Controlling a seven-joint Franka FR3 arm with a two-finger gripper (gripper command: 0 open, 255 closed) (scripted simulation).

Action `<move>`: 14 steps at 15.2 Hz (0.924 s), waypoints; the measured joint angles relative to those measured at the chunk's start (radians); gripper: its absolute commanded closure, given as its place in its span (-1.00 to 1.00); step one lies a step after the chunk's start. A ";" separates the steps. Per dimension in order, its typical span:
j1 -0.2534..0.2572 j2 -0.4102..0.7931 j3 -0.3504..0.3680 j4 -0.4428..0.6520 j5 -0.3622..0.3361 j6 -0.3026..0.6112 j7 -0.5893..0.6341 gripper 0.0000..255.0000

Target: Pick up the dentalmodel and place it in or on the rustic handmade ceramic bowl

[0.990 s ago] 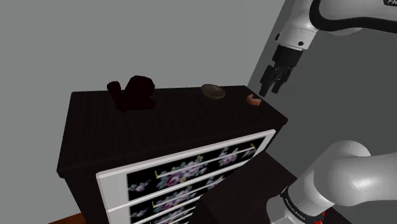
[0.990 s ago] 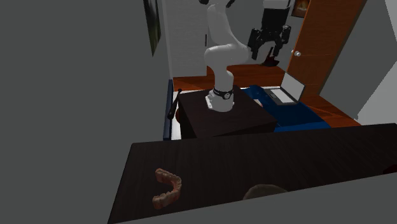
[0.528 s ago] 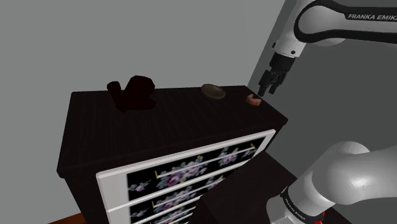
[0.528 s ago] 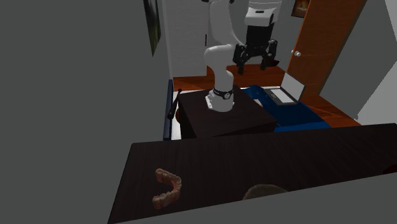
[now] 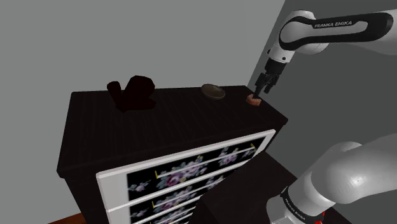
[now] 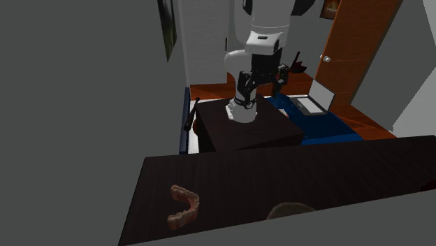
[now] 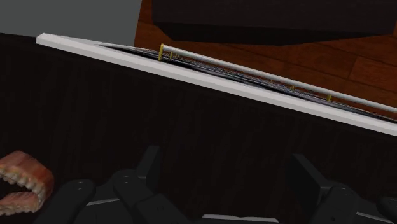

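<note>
The dentalmodel (image 5: pixel 254 99), pink gums with pale teeth, lies near the right-hand corner of a dark dresser top (image 5: pixel 159 124) in the shoulder view. It also lies at the dresser's near left (image 6: pixel 183 207) in the second exterior view. The brownish bowl (image 5: pixel 214 91) sits a short way to its left along the back edge, and its rim (image 6: pixel 290 209) peeks in at the second exterior view's bottom. My gripper (image 5: pixel 262 85) hangs open just above and right of the model, holding nothing. In the wrist view the model (image 7: pixel 23 182) lies outside the spread fingers (image 7: pixel 147 170), beside one of them.
A dark lumpy object (image 5: pixel 132 93) stands on the dresser's back left. White drawer fronts with a floral pattern (image 5: pixel 191 172) jut out from the dresser's front. A grey wall rises behind. The stand (image 6: pixel 244 126) and a blue item with a laptop (image 6: pixel 314 105) sit on the wooden floor.
The gripper has come down and moved toward the dresser's corner, ending close above the dentalmodel. It stayed open. The model and bowl have not moved.
</note>
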 measured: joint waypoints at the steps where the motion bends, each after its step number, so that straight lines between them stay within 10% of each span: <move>1: -0.003 0.030 -0.018 0.013 0.001 0.018 -0.022 -1.00; 14: -0.053 0.504 -0.196 0.309 0.178 0.173 -0.351 -1.00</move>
